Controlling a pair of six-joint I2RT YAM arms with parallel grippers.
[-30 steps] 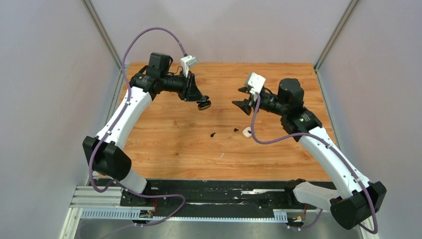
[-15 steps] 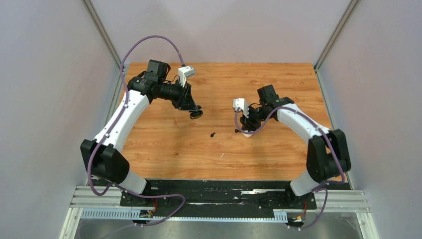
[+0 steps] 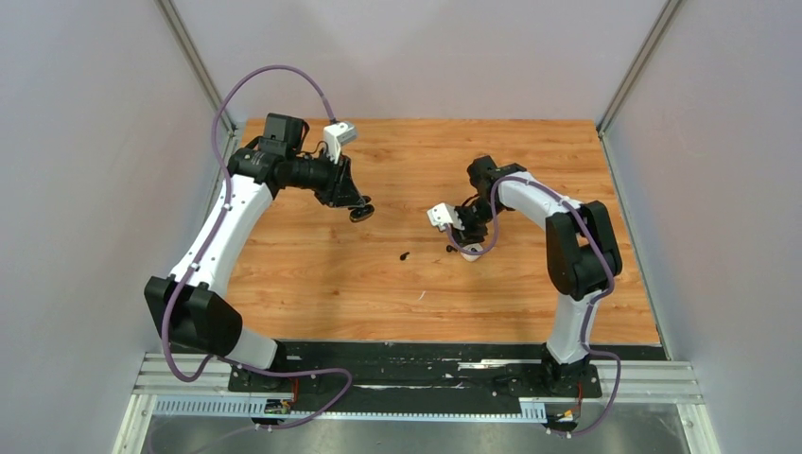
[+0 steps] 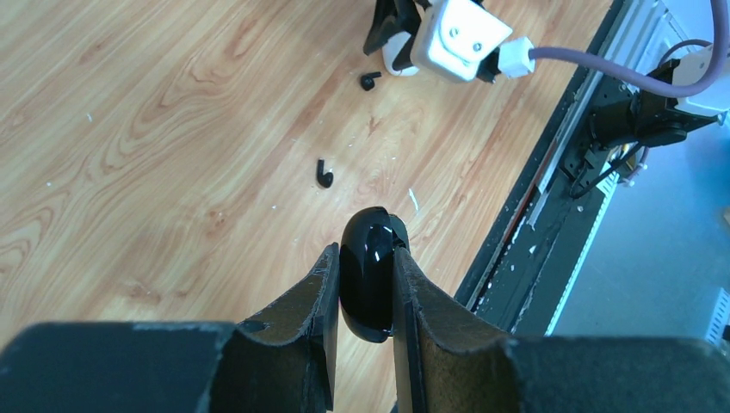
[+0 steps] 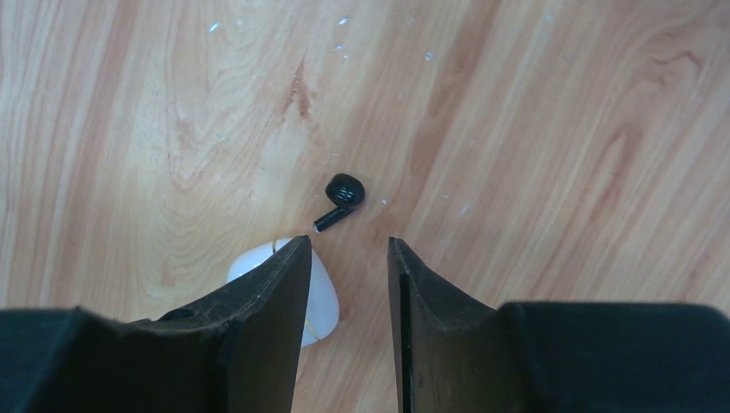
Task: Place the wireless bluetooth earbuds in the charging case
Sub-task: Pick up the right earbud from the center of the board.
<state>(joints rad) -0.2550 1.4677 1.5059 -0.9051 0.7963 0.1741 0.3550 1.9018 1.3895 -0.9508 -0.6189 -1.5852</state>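
My left gripper point(image 3: 357, 206) is shut on a glossy black charging case point(image 4: 370, 275) and holds it above the wooden table, left of centre. One black earbud point(image 3: 404, 255) lies mid-table and also shows in the left wrist view point(image 4: 324, 174). A second black earbud point(image 5: 342, 200) lies just ahead of my right gripper point(image 5: 349, 258), which is open and low over the table. A white charging case point(image 5: 323, 297) lies partly under its left finger. No white earbuds are in view.
The wooden table point(image 3: 312, 284) ends at a black rail point(image 3: 416, 364) along the near edge. Grey walls close in the left, right and back. A purple cable point(image 3: 478, 248) hangs by the right wrist.
My right arm has folded in and dropped its open gripper down over the white case and the black earbud. My left gripper has drawn back to the left with the black case.
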